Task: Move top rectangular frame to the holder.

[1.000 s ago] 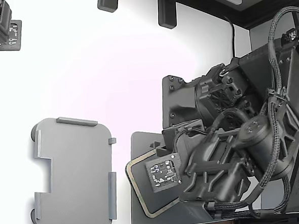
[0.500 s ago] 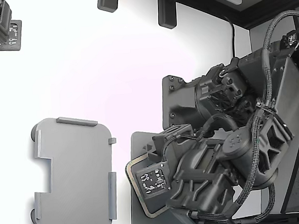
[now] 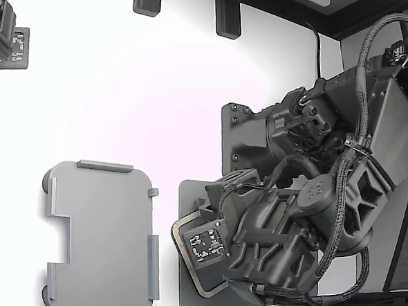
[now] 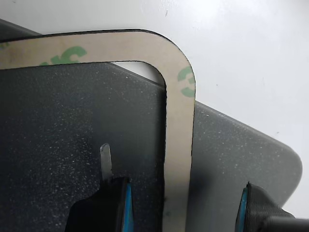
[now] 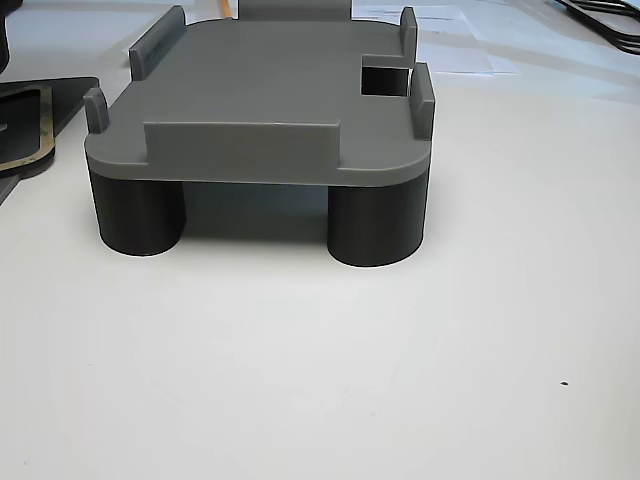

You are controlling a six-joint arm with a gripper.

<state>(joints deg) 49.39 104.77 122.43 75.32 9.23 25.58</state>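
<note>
While I hold the arm low over the dark grey mat (image 3: 186,265), the gripper (image 4: 181,212) stands parted, one fingertip inside the ring and one outside it, straddling one long side of the top rectangular frame (image 4: 179,145) near a rounded corner. Nothing is pinched yet, and I judge this straddle is set up for gripping that thin edge. The frame lies flat on the mat, skewed so a corner overhangs onto the white table (image 3: 152,94). Taking the mat as landmark, the holder (image 3: 102,239) sits just beside it, toward the exterior view's left, raised on dark round legs (image 5: 375,225). Its top is bare, its edge tabs ready to locate the frame.
</note>
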